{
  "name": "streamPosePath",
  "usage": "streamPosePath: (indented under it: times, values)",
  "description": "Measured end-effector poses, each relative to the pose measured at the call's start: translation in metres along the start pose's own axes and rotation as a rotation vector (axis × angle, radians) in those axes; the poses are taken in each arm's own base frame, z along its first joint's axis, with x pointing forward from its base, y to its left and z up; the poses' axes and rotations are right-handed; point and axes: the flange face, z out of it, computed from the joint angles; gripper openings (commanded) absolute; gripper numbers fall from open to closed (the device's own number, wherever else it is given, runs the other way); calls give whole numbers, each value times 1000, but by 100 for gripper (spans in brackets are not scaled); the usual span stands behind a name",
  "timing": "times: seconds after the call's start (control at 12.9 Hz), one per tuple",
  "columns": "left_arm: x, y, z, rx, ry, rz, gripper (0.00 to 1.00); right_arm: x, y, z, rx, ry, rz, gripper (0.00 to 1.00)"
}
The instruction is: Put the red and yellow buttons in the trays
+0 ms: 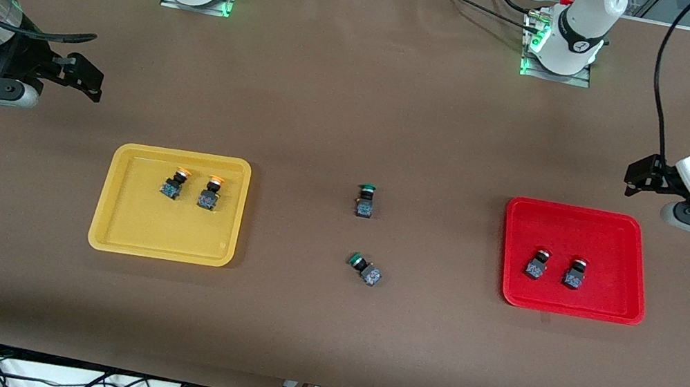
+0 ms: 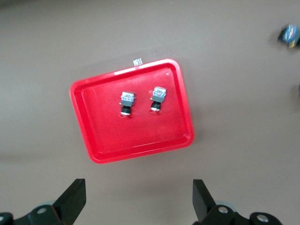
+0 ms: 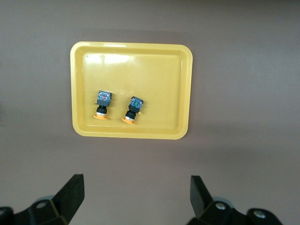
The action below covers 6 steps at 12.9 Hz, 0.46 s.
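The yellow tray (image 1: 157, 228) holds two yellow buttons (image 1: 174, 183) (image 1: 210, 193) side by side. The red tray (image 1: 580, 233) holds two red buttons (image 1: 536, 263) (image 1: 575, 274) side by side. My right gripper (image 1: 87, 79) is open and empty over bare table beside the yellow tray, at the right arm's end. My left gripper (image 1: 642, 177) is open and empty over bare table beside the red tray, at the left arm's end. The right wrist view shows its open gripper (image 3: 136, 194), the yellow tray (image 3: 136, 70) and both yellow buttons (image 3: 102, 104) (image 3: 133, 109). The left wrist view shows its open gripper (image 2: 139, 197), the red tray (image 2: 140, 133) and both red buttons (image 2: 126, 103) (image 2: 157, 99).
Two green-capped buttons (image 1: 365, 200) (image 1: 364, 269) lie on the brown table between the trays, one nearer the front camera than the other. Both arm bases stand along the table's edge farthest from the front camera.
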Motion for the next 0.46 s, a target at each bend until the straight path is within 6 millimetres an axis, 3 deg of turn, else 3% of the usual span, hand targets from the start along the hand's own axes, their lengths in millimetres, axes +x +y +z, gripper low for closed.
streamPosePath:
  times: [0.23,0.46]
  values:
    - [-35,-7,15,-1,51,-103,100,0,0,0,0,0,0,100]
    - [-41,-20,23,-2,46,-134,100,0,0,0,0,0,0,100]
